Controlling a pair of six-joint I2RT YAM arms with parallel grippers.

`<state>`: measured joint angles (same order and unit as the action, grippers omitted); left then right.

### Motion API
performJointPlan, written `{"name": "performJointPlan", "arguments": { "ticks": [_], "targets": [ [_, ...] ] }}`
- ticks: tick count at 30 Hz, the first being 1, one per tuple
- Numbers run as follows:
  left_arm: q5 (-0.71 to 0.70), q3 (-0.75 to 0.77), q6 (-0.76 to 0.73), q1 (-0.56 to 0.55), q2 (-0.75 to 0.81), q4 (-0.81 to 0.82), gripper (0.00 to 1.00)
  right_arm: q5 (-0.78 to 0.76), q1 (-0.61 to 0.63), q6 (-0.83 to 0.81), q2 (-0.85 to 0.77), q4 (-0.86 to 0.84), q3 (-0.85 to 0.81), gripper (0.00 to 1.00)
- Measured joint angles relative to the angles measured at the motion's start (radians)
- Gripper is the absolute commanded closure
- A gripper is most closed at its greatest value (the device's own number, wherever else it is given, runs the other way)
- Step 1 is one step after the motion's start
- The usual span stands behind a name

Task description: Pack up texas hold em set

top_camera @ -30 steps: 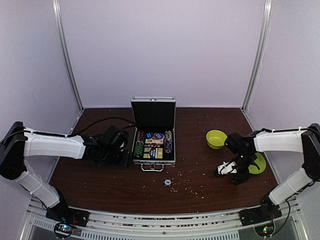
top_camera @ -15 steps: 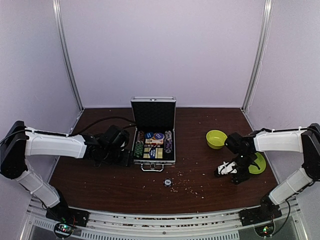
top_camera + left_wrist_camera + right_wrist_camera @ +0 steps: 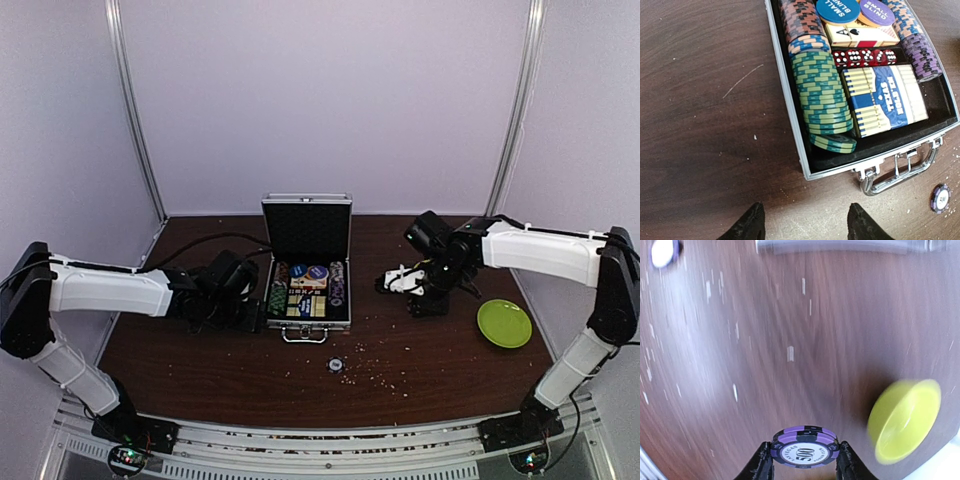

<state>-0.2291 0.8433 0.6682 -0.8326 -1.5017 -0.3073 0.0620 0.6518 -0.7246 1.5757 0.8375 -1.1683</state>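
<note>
From above we cannot make out what the right gripper [image 3: 388, 285] carries. Its wrist view shows purple chips [image 3: 804, 449] pinched between its fingers, near a blurred lime bowl [image 3: 905, 421]. The open case [image 3: 307, 322] sits mid-table toward the far edge, with the left gripper [image 3: 805, 227] spread beside its left wall.

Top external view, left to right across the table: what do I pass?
In order: left gripper → silver case, lid up → right gripper, pinching purple chips → lime-green plate.
</note>
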Motion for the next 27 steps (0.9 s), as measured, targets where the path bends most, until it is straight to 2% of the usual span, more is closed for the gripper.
{"name": "performJointPlan", "arguments": {
  "ticks": [5,12,27],
  "targets": [
    [-0.006,-0.017,0.014,0.0,0.029,0.0,0.42,-0.047,0.136,0.079,0.142,-0.06,-0.156,0.7],
    [-0.031,-0.053,0.031,0.0,0.092,-0.004,0.42,-0.114,0.232,0.148,0.319,-0.131,-0.314,0.69],
    [-0.049,-0.076,0.042,0.0,0.116,-0.006,0.42,-0.266,0.285,0.198,0.495,-0.298,-0.353,0.68]
  ]
}}
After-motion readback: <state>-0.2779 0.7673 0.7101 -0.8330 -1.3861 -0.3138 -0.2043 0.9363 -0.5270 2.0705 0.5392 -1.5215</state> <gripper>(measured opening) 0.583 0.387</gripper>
